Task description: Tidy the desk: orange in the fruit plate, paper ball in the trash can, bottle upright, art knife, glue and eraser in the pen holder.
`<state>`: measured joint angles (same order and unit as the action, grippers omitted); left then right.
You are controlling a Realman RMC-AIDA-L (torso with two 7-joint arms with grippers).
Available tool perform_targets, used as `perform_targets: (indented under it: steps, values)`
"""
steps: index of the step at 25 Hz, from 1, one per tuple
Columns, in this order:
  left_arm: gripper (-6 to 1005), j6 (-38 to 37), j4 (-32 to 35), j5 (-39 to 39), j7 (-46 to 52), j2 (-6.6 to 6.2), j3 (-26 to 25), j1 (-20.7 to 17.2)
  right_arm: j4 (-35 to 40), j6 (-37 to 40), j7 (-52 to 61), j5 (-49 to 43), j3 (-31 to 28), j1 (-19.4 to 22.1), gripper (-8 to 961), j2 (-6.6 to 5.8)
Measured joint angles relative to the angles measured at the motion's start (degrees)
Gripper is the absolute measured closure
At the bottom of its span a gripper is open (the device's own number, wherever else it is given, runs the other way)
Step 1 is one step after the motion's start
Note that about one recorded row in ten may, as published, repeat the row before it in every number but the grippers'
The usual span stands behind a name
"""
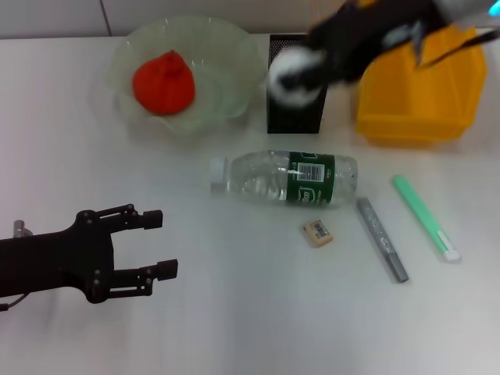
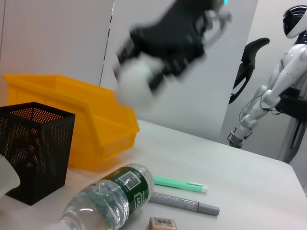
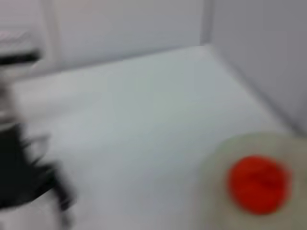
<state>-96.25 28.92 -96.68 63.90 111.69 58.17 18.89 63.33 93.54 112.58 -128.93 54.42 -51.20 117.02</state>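
Clearly the right gripper (image 1: 301, 70) is the one at work: it hangs in the air at the far side of the table, its fingers closed around the paper ball (image 1: 293, 72), above the black mesh pen holder (image 1: 295, 109) and just left of the yellow trash can (image 1: 419, 90). Judging by the task, the ball is held high so it can clear the bin's wall and be dropped inside; it is not yet over the bin. The orange (image 1: 162, 82) already sits in the fruit plate (image 1: 226, 55) at the far left, so that step looks done. The bottle (image 1: 285, 177) lies on its side mid-table, cap to the left, not yet stood up. Near it and to the right lie the eraser (image 1: 318, 232), the grey art knife (image 1: 382, 238) and the green glue (image 1: 425, 216), all apart from one another and none yet in the holder. The left gripper (image 1: 152, 244) hovers low at the near left with its fingers spread wide and empty, probably parked out of the way.
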Motion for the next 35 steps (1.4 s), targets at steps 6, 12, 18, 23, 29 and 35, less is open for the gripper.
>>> perform_targets:
  steps: [6,12,18,23,29,35]
  values:
    - [231,-0.1,0.0,0.2,0.0,0.04,0.0,0.0,0.3,-15.1,3.3,-3.5,-10.8,3.4,488,-1.14]
    - [234,0.0,0.0,0.3,0.1,0.09,0.0,0.0,-0.3,-28.3,6.8,-5.5,-11.0,6.5,488,-0.86]
    - [236,0.0,0.0,0.4,0.8,0.11,-0.2,0.2,-3.5,-34.8,12.1,-11.4,-10.7,6.7,482,-0.75]
    - [238,0.0,0.0,0.4,0.8,0.11,-0.2,0.2,-4.4,-35.2,12.5,-11.9,-10.5,6.8,471,-0.66]
    - [240,0.0,0.0,0.3,0.8,0.11,-0.3,0.2,-4.7,-35.4,12.3,-11.9,-10.5,7.1,338,-0.36]
    - [242,-0.1,0.0,0.1,0.8,0.11,-0.2,0.2,-3.9,-35.5,11.9,-8.2,-11.3,8.1,222,-0.03]
